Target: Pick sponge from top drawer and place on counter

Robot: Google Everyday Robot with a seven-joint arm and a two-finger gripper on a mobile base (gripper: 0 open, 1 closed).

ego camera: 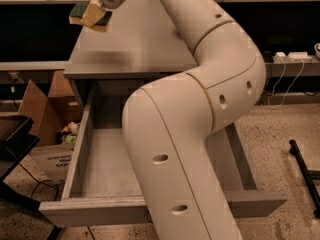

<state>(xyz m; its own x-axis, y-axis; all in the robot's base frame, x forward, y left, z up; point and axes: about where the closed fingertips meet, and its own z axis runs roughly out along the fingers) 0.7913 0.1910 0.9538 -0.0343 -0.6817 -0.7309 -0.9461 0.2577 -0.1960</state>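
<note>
Open cardboard box (pixel 45 106) on the speckled floor (pixel 280 129), colourful bits (pixel 69 132) inside. Some black tray-ish thing (pixel 14 136) sits just in front of it. Way off to its right are white plugs (pixel 292 56) with cables and a black bar (pixel 304 171). The pincer (pixel 97 8) is high above the counter, clamped on the sponge (pixel 90 16).

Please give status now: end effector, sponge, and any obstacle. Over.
End effector high over left edge of counter, shut on sponge. Sponge in air, not yet set down. Top drawer open. Nothing seen between sponge and counter.
</note>
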